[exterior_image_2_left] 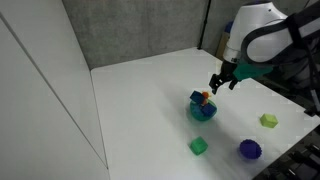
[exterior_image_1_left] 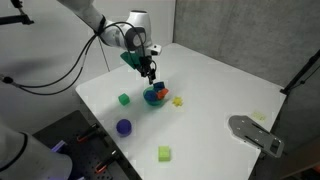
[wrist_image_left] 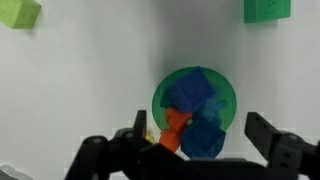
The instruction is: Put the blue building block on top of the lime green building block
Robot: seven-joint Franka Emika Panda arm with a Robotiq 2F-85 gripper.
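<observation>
white table point(exterior_image_1_left: 225, 75), hand point(exterior_image_1_left: 148, 78) (over green bowl point(exterior_image_1_left: 151, 100))

Gripper point(exterior_image_1_left: 148, 70) held just above a teal bowl point(exterior_image_1_left: 155, 102), purple ball point(exterior_image_1_left: 124, 127) seen near it, lime green building block point(exterior_image_1_left: 164, 153) placed well apart.

The arm point(exterior_image_1_left: 98, 20) is white, built of smooth, rounded links with a glossy shell. In both exterior views a dark grey band point(exterior_image_2_left: 256, 44) rings the last fat link. Thin black cables point(exterior_image_1_left: 48, 72) hang from it (at least two, in loose loops). At the wrist sits a teal-green piece point(exterior_image_1_left: 131, 58), boxy, its detail too small to tell. Below that everything is black: a short body and the jaws, which in the wrist view show as two matte, angular fingers point(wrist_image_left: 272, 135) with stepped edges. Screws and markings are too blurred to tell.
</observation>
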